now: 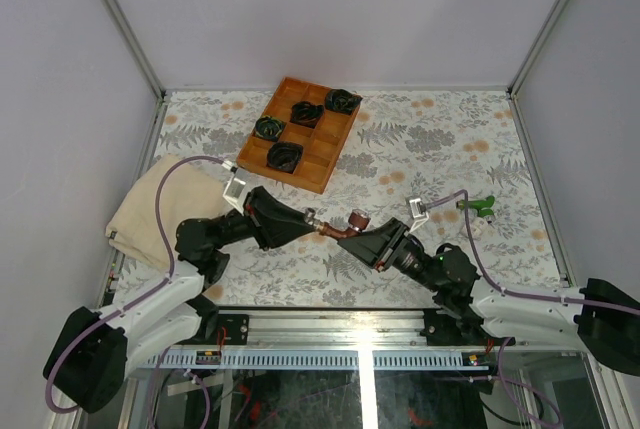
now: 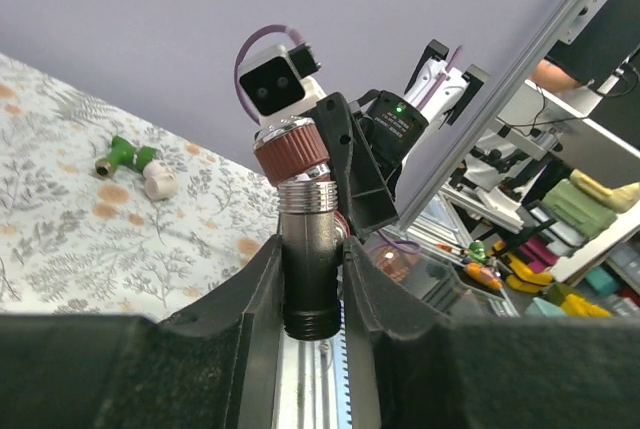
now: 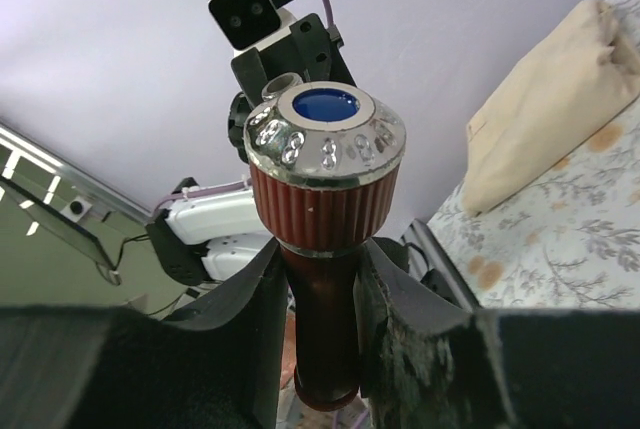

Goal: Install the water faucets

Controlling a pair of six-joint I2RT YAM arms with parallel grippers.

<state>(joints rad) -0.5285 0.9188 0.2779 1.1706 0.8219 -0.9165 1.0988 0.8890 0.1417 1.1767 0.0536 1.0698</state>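
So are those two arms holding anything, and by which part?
Yes, the left grips a silver threaded fitting and the right a red-brown faucet. The left fingers clamp the fitting's metal body, and the right fingers clamp the faucet's stem just under its ribbed knob.

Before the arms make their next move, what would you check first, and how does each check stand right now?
1. Left claw shut on a silver threaded fitting: ok.
2. Right claw shut on the red faucet's stem, under the knob: ok.
3. Red faucet held up off the table, between the two arms: ok.
4. Green faucet out of the arms' way, lying off to the right beside a white piece: ok.
5. Threads clean and straight: cannot tell.
6. A fitting ready to take the faucet: cannot tell, though one is in the left claw.
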